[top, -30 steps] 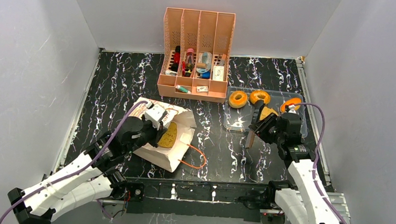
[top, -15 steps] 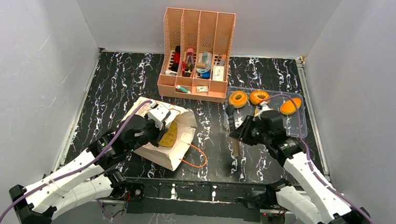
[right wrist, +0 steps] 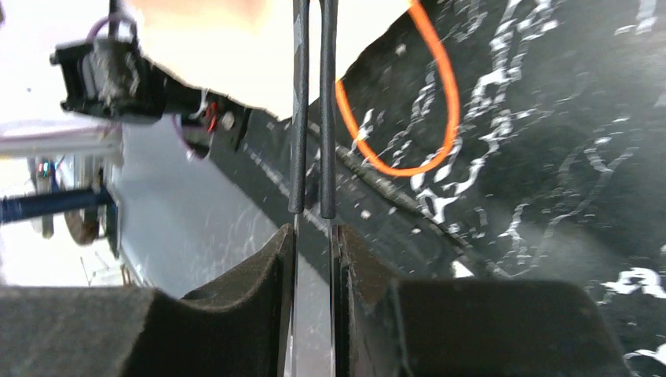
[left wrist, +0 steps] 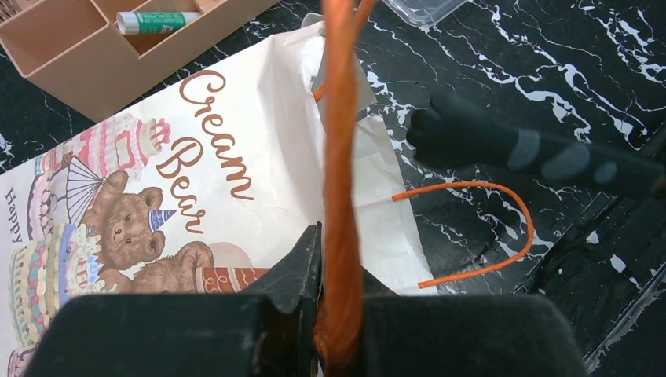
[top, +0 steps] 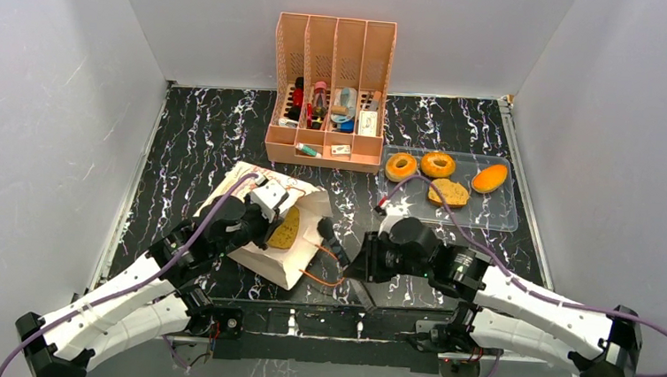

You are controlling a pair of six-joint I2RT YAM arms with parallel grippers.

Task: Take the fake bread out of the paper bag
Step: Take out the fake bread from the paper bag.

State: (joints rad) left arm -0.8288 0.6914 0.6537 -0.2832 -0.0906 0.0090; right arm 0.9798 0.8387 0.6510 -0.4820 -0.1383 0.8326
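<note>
My left gripper (left wrist: 339, 267) was clamped on a thin orange cord handle (left wrist: 342, 118), which ran taut between the fingers. My right gripper (left wrist: 440, 135) had its fingers pressed nearly together, only a slit between them, with a thin black stick-like object in it. It hung just beside the mouth of the cream-beige paper bag (left wrist: 259, 141). The bag lay on its side on the black marbled table (top: 210, 127), and a brown toast slice (top: 284, 229) showed in its opening. The other cord handle (top: 333, 273) looped onto the table. Two golden-brown ring breads (top: 401, 167), another toast slice (top: 449, 193) and an orange oval bun (top: 490, 177) sat in the clear plastic tray (top: 487, 219).
</note>
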